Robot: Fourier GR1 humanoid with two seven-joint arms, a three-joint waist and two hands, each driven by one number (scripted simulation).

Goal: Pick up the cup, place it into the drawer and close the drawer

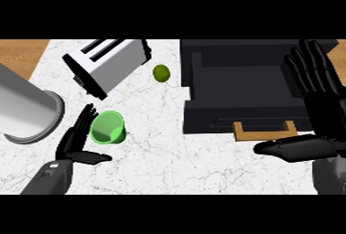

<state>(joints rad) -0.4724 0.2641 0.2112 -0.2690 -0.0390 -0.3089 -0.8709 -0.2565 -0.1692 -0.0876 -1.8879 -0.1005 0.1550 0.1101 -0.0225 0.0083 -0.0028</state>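
A green cup (108, 127) stands upright on the white marble counter (162, 155), its mouth facing the view. My left hand (76, 141) is open just left of it, fingers straight beside the cup's rim and thumb pointing right below it. The black drawer (236, 87) stands pulled open at the upper right, with a wooden handle (265, 131) on its front. My right hand (317, 105) is open over the drawer's right side, fingers pointing up, thumb stretched left near the handle.
A silver toaster (108, 61) stands at the upper left. A large grey cylinder (24, 109) lies at the left edge. A small green lime (161, 72) rests between the toaster and the drawer. Wooden floor shows at the top left corner.
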